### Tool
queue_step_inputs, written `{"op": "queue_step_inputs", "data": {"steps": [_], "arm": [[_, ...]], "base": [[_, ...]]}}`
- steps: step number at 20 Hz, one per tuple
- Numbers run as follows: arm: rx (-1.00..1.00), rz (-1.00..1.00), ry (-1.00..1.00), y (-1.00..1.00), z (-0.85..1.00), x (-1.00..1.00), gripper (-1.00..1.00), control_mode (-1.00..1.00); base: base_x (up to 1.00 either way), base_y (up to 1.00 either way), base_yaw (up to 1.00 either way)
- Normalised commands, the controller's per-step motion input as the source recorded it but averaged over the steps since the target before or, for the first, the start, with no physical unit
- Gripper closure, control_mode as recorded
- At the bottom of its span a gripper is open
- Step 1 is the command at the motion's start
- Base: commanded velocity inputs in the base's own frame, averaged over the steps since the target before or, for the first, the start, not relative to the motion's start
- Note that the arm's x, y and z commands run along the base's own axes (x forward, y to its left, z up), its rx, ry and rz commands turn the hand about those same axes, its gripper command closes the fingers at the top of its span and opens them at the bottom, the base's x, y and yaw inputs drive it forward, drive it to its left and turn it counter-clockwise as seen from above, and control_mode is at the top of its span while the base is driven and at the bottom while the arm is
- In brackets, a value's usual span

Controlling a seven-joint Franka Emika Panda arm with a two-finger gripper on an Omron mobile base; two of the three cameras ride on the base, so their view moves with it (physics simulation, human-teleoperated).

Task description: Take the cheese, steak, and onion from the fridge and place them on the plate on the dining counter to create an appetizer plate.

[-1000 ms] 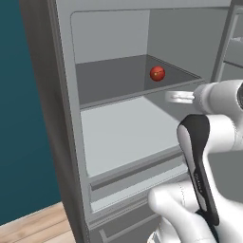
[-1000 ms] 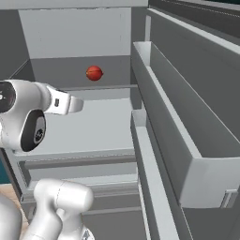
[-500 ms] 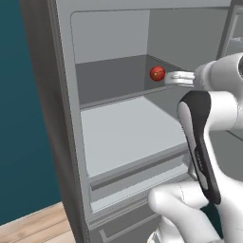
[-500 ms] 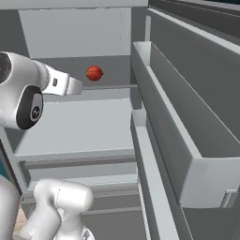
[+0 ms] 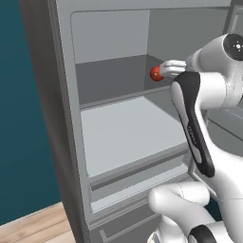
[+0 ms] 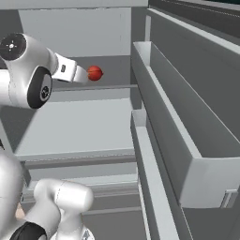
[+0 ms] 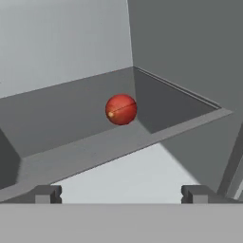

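Pincer (image 7: 121, 193) (jaws wide) levelled at onion (image 7: 121, 109) on fridge shelf (image 7: 71, 142).

The onion (image 7: 121, 109) looks smooth with a slight sheen, the fridge (image 5: 118, 137) shelves matt grey plastic, the floor (image 5: 33, 225) pale wood.

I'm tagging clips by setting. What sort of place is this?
Likely the inside of an open kitchen fridge: pale grey shelves, door bins, and an onion on the upper shelf.
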Motion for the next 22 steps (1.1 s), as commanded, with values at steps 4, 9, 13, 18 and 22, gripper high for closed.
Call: {"op": "queue_step_inputs", "data": {"steps": [4, 9, 13, 18, 22], "arm": [[0.0, 0.0, 0.0, 0.0, -0.11, 0.46, -1.0, -1.0], [0.0, 0.0, 0.0, 0.0, -0.26, 0.47, -1.0, -1.0], [0.0, 0.0, 0.0, 0.0, -0.18, 0.51, -1.0, -1.0], [0.0, 0.0, 0.0, 0.0, -0.04, 0.54, -1.0, -1.0], [0.0, -0.02, 0.04, 0.0, -0.02, 0.45, -1.0, -1.0]], "base": [[0.0, 0.0, 0.0], [0.0, 0.0, 0.0], [0.0, 0.0, 0.0], [0.0, 0.0, 0.0], [0.0, 0.0, 0.0]]}}
